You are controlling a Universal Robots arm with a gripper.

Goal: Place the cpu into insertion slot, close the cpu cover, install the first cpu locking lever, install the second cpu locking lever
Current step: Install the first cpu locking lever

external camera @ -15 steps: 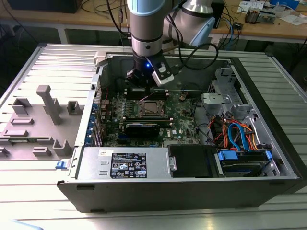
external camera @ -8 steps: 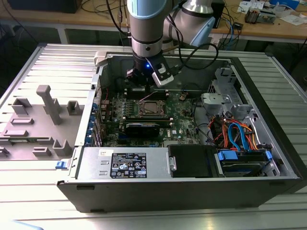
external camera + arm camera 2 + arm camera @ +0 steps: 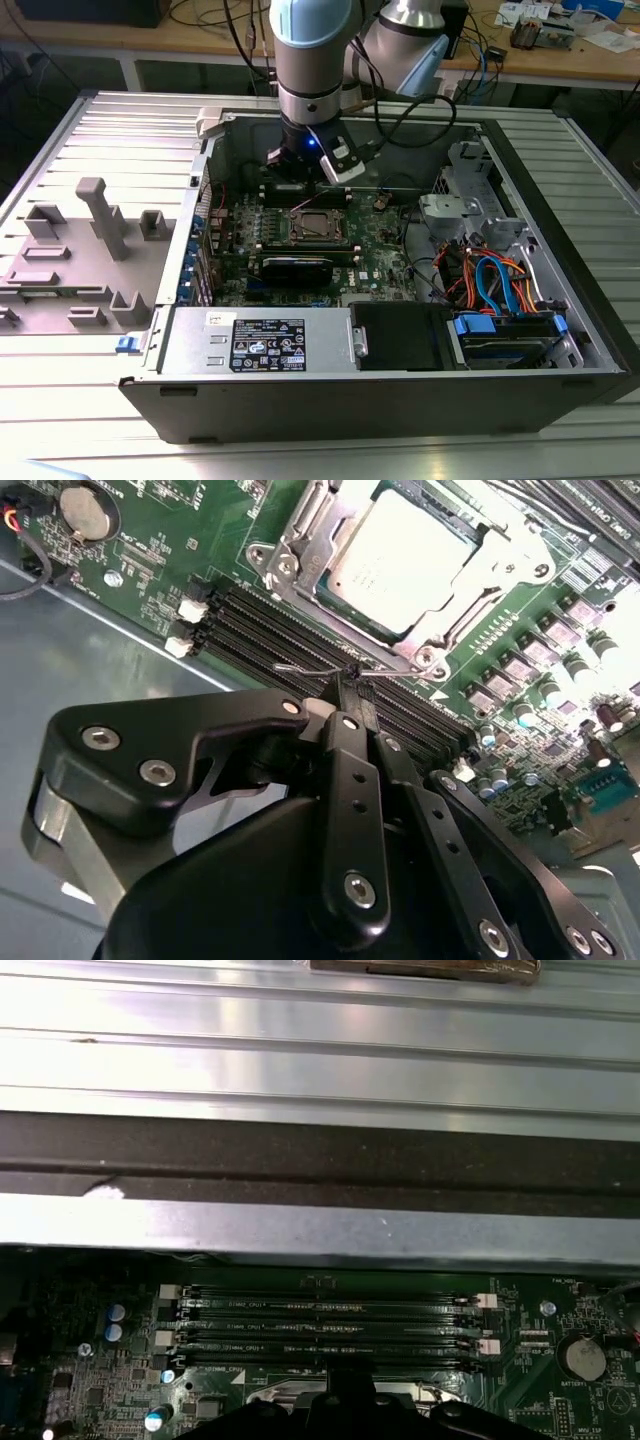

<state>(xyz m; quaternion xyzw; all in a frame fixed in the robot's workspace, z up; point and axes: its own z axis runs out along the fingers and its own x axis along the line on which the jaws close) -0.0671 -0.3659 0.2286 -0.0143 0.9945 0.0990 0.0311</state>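
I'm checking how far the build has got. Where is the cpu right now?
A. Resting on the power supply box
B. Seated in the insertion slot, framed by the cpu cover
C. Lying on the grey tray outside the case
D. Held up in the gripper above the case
B: in the second wrist view the cpu lies flat, silver top up, on the green board, with the cpu cover framing its edges.

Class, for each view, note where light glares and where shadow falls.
Second wrist view: glare whitens the top of the cpu, while the gripper is dark in front. First wrist view: the case wall gleams pale beside a dark strip. Exterior view: a blue light glows on the arm's wrist.
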